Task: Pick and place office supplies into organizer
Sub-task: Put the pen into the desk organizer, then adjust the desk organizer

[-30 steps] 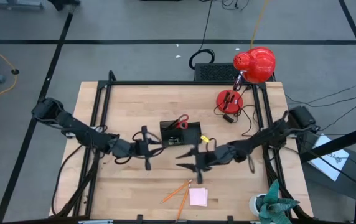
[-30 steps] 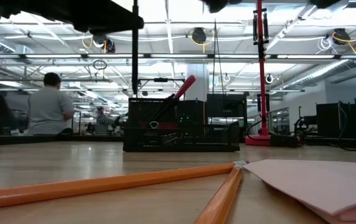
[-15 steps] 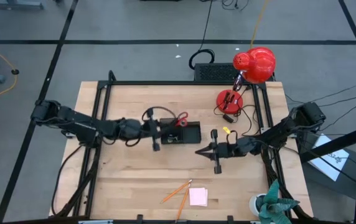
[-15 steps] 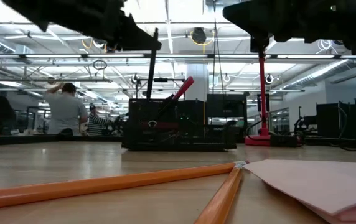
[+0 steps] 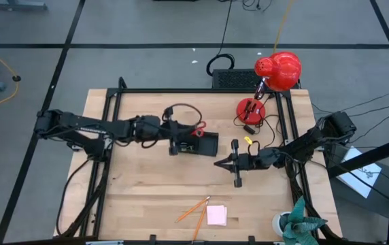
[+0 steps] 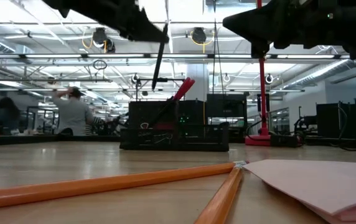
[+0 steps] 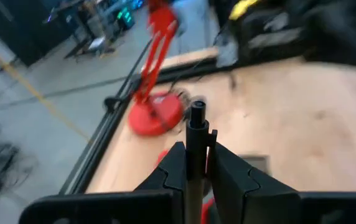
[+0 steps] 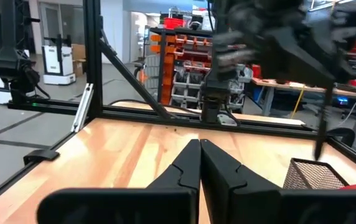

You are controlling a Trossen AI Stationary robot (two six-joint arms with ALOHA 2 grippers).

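While left hand [image 5: 174, 143] pinches pen [image 6: 159, 56] near-upright over organizer [image 5: 198, 144], right hand [image 5: 216, 163] pressed together.

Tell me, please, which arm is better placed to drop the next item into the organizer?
Left. Its end effector is shut on a pen that hangs right over the organizer. The right end effector sits off to the side, shut and empty.

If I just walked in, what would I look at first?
Probably the bright red lamp at the table's far right corner. Next, the left gripper holding a thin black pen upright over the black organizer, where red-handled scissors poke out. The right gripper hangs shut and empty nearby.
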